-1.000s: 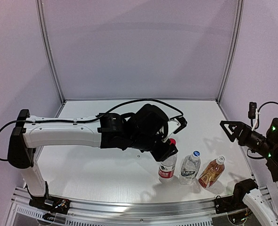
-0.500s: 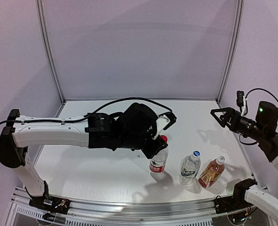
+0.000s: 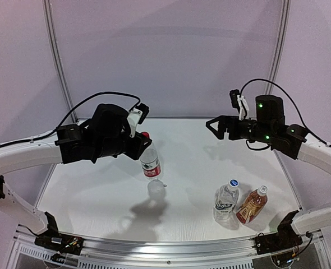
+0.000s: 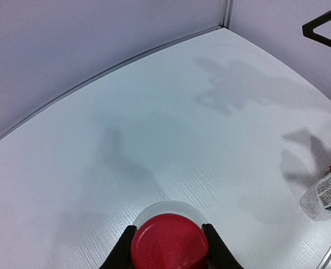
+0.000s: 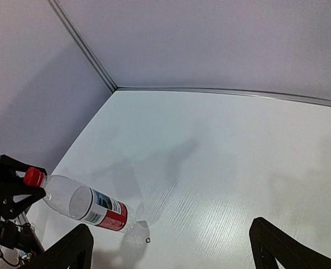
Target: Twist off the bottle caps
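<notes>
Here, left fingers [image 4: 122,255] pinch the red cap [image 4: 168,242] on the red-labelled bottle [image 3: 150,163], print illegible; right fingers [image 5: 70,249] spread.

There are three plastic bottles: one red-label bottle [image 3: 150,166], one green-blue-label bottle [image 3: 225,200] and one amber bottle [image 3: 251,205]. There are three caps: one red cap [image 3: 145,135], one blue-and-white cap [image 3: 233,182] and one white cap [image 3: 262,189]. There are two robot arms, the left arm [image 3: 25,157] and the right arm [image 3: 317,151], and one counter [image 3: 98,190].
</notes>
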